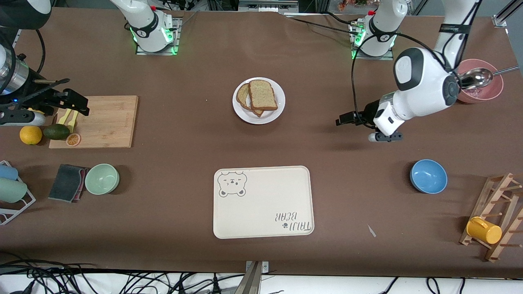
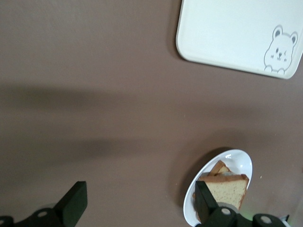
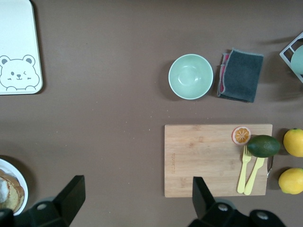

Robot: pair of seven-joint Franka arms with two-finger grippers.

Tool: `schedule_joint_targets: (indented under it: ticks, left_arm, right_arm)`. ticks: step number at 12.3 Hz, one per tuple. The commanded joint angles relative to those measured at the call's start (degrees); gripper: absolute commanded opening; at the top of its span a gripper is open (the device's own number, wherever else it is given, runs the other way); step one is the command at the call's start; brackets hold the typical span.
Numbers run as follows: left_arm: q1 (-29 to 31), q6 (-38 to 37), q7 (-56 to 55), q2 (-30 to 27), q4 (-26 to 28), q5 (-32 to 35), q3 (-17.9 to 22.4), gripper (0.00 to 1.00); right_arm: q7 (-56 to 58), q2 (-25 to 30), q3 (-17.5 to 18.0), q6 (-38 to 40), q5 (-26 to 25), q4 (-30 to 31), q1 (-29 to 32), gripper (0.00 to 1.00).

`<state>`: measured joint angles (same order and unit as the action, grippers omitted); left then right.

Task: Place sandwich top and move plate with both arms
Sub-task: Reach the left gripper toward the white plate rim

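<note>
You've got the plate [image 1: 258, 100], sandwich top [image 1: 262, 94] on it, at the tray's [image 1: 263, 201] 12 o'clock; left gripper [image 1: 347, 119] and right gripper [image 1: 67, 100] both spread wide, holding nothing.

Brown table [image 1: 184, 143] under plate [image 1: 241, 112], tray [image 1: 265, 204] (bear-print), board [image 1: 110, 122], bowls [image 1: 428, 176].

The plate [image 1: 258, 116] is round, glossy white, with a raised rim. It sits flat on the brown table, midway between the two arm bases and farther from the front camera than the cream bear-print tray [image 1: 263, 201]. The sandwich top [image 1: 262, 95], a thick slice of speckled tan wholegrain bread with a brown crust and rounded top, lies flat on the stack in the plate. It overlaps a lower slice [image 1: 244, 96], whose edge protrudes toward the right arm's end of the table.
</note>
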<state>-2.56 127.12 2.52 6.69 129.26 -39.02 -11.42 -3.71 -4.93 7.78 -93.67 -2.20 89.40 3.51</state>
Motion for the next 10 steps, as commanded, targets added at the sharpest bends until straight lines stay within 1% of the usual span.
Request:
schedule_joint_targets:
  ticks: [1, 2, 4, 6, 7, 8, 10]
  left_arm:
    - [-1.0, 1.4, 5.7, -1.9, 4.8, -6.3, 0.1, 0.99]
    - [-1.0, 1.5, 9.7, -1.8, 6.0, -10.7, -1.7, 0.96]
    - [-1.8, 4.6, 18.0, -0.4, 8.1, -22.9, -3.8, 0.97]
    - [-4.1, 12.6, 22.1, 3.6, 8.0, -29.7, -7.3, 0.98]
    - [-5.8, 14.5, 23.9, 4.3, 8.0, -33.4, -7.9, 0.98]
    - [-6.7, 14.6, 26.3, 4.6, 7.9, -37.8, -7.9, 0.98]
    - [-6.9, 14.6, 34.4, 5.7, 7.9, -46.9, -8.8, 0.98]
  right_arm:
    - [0.7, 0.1, -0.9, -1.6, -1.0, -0.3, 0.4, 1.00]
    - [0.9, 0.1, -1.8, -1.5, -1.0, -0.3, 0.4, 1.00]
    - [0.9, -0.2, -1.9, -1.3, -1.1, -0.2, 0.4, 1.00]
    - [0.9, 0.3, -1.9, -1.3, -1.1, -0.3, 0.4, 1.00]
    - [1.0, 0.5, -2.0, -0.8, -0.9, -0.3, 0.4, 1.00]
    - [0.9, 0.7, -2.0, -0.7, -0.8, -0.3, 0.4, 1.00]
    - [1.0, 0.7, -2.0, -1.0, -0.6, -0.3, 0.4, 1.00]
